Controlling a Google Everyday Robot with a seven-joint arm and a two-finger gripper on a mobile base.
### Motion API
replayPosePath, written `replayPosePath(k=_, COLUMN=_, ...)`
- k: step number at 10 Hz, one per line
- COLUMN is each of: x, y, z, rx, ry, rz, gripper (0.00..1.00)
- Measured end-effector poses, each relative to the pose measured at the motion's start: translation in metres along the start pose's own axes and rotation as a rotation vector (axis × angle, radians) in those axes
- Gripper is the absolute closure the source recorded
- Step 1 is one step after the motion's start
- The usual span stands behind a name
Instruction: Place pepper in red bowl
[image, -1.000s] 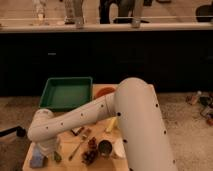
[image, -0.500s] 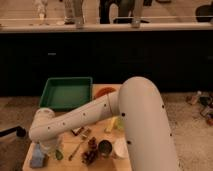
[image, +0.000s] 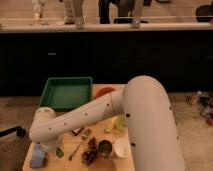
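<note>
My white arm sweeps from the right down to the table's front left corner, where the gripper points downward just above the tabletop. It is shut. A small dark green pepper pokes out at its tip, low over the wood. The red bowl sits at the table's far side, right of the green tray, and my forearm hides part of it.
A green rectangular tray stands at the back left. A blue sponge lies left of the gripper. A spoon, grapes, a metal can, a white cup and a yellow-green cup crowd the front middle.
The arm has risen slightly at the front left corner with the gripper staying shut.
</note>
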Motion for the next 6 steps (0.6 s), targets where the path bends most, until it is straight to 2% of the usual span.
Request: replayPosePath(k=6, x=0.019, y=0.02, z=-0.022, rx=-0.044, ry=0.073, rz=0.034, gripper=1.0)
